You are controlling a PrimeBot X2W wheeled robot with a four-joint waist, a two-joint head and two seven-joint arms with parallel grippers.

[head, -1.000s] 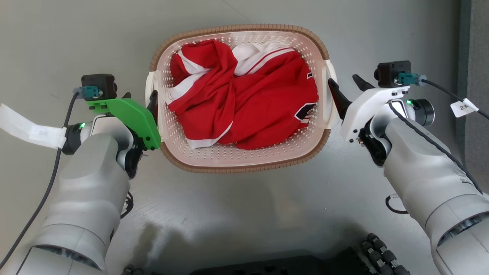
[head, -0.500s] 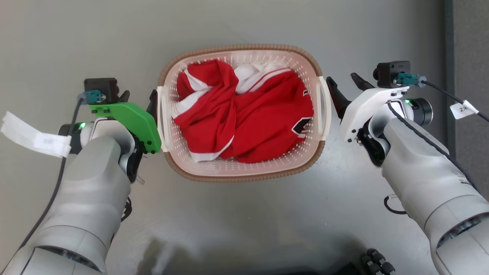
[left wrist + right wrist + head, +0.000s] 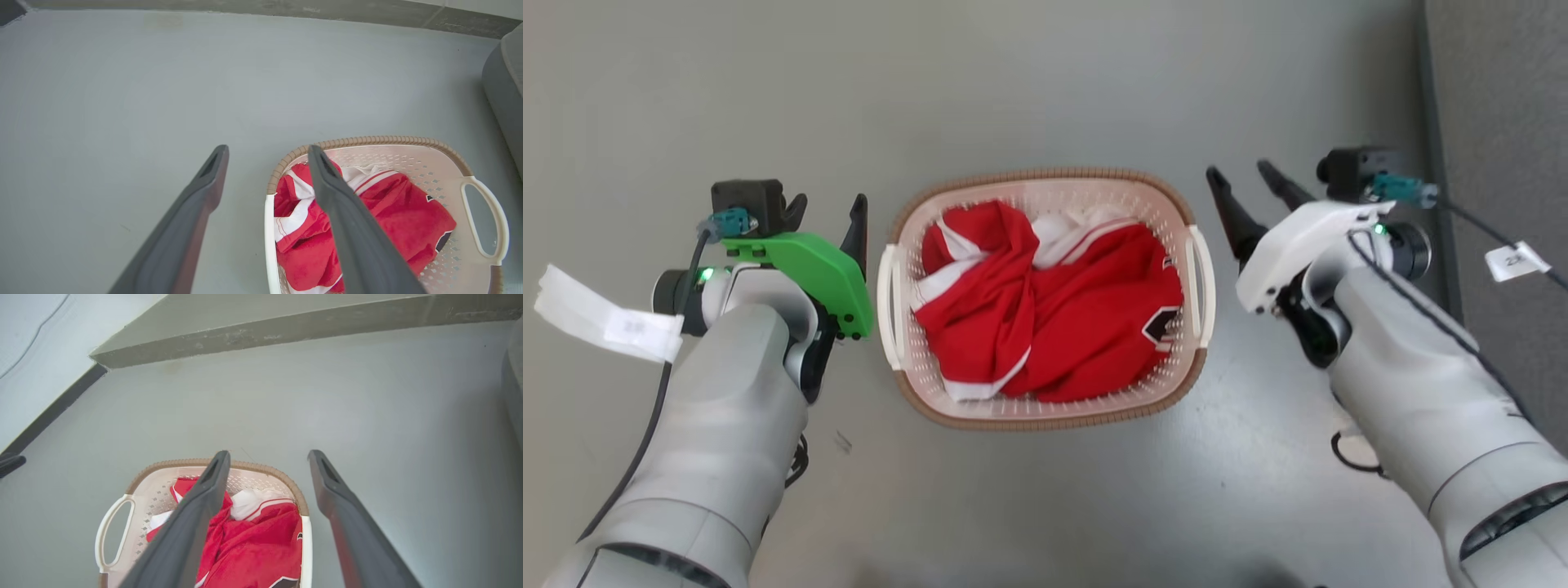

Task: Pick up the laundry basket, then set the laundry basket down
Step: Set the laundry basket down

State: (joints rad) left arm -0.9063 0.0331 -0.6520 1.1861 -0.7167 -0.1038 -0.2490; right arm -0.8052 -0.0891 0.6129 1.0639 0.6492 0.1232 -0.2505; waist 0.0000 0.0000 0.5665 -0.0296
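On grey floor [image 3: 1045, 82], laundry basket [image 3: 1045, 175].

Grey floor [image 3: 1045, 82]: laundry basket [image 3: 1045, 175] resting on it.

Now left claw [image 3: 827, 204] and right claw [image 3: 1239, 170] clear of laundry basket [image 3: 1045, 175].

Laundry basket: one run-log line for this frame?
laundry basket: on floor, red-and-white garment inside | left gripper: open, off basket | right gripper: open, off basket
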